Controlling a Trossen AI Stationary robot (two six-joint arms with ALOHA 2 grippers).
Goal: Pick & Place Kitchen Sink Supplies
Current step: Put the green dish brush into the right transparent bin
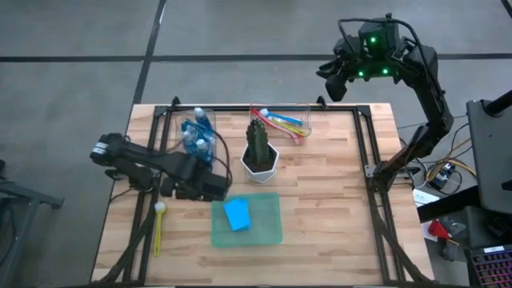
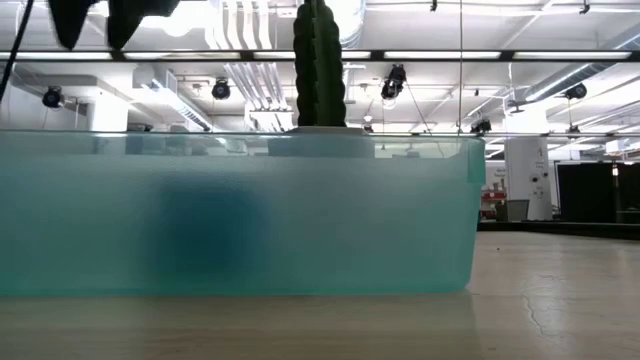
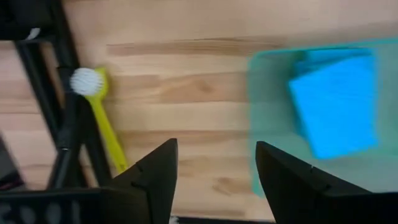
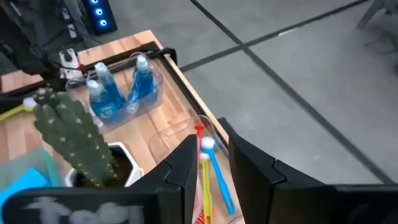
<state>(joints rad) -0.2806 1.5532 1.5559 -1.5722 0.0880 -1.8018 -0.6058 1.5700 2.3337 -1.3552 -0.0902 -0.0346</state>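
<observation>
My left gripper (image 1: pixel 214 189) (image 3: pixel 214 171) hovers open over the table's left part, between a yellow brush (image 1: pixel 158 229) (image 3: pixel 104 127) and the translucent green bin (image 1: pixel 268 228) (image 3: pixel 267 124). It touches nothing. A flat blue sponge (image 1: pixel 237 214) (image 3: pixel 336 99) lies in the green bin. Blue soap bottles (image 1: pixel 197 134) (image 4: pixel 107 96) stand in a clear bin at the far left. Blue, pink and yellow brushes (image 1: pixel 282 124) (image 4: pixel 214 171) lie in a second clear bin. My right gripper (image 1: pixel 338 78) (image 4: pixel 213 163) waits open, raised beyond the table's far right corner.
A cactus in a white pot (image 1: pixel 259 152) (image 4: pixel 69 137) (image 2: pixel 318 60) stands mid-table between the green bin and the brush bin. The green bin's wall (image 2: pixel 240 210) fills the low view. Black frame rails (image 1: pixel 372 172) (image 3: pixel 65 143) run along the table's left and right sides. Bare wood (image 1: pixel 336 208) lies right of the green bin.
</observation>
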